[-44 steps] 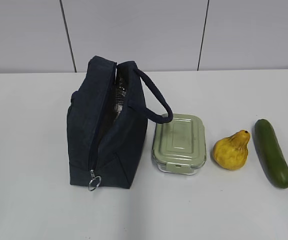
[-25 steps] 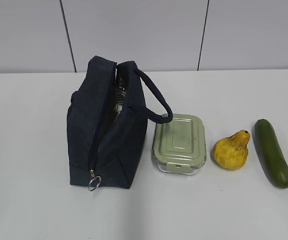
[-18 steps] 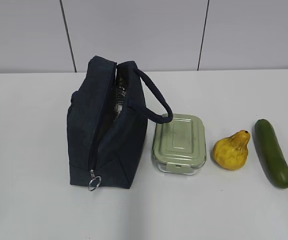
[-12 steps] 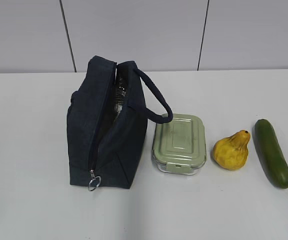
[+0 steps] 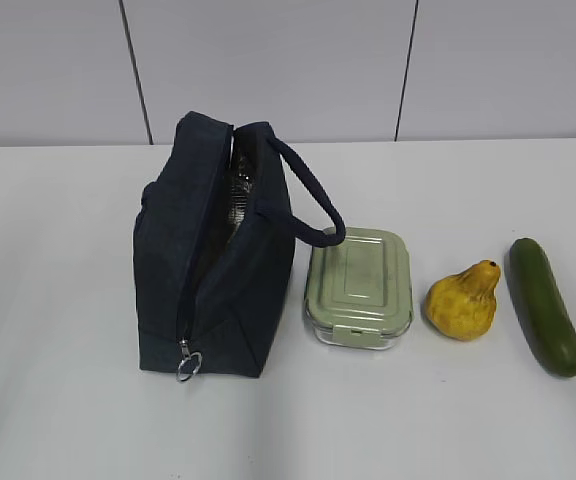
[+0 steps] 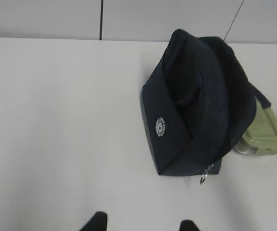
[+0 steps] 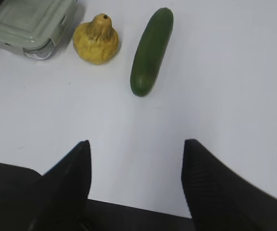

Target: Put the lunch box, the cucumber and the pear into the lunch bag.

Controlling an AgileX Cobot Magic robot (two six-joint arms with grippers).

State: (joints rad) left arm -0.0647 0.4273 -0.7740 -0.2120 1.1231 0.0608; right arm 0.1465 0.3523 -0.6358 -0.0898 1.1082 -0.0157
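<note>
The navy lunch bag [image 5: 213,260] stands upright at left of centre, its zipper open, silver lining showing, ring pull [image 5: 189,366] hanging at the front. The sage-lidded lunch box [image 5: 359,286] sits to its right, then the yellow pear [image 5: 463,302], then the dark green cucumber [image 5: 544,304]. Neither gripper shows in the exterior view. My left gripper [image 6: 142,224] is open and empty over bare table, short of the bag [image 6: 196,106]. My right gripper [image 7: 136,147] is open and empty, short of the cucumber [image 7: 151,50], pear [image 7: 96,39] and lunch box [image 7: 30,26].
The white table [image 5: 58,420] carries only these things. A grey panelled wall [image 5: 268,60] runs behind the table's far edge. The bag's padded loop handle [image 5: 313,195] arches over toward the lunch box.
</note>
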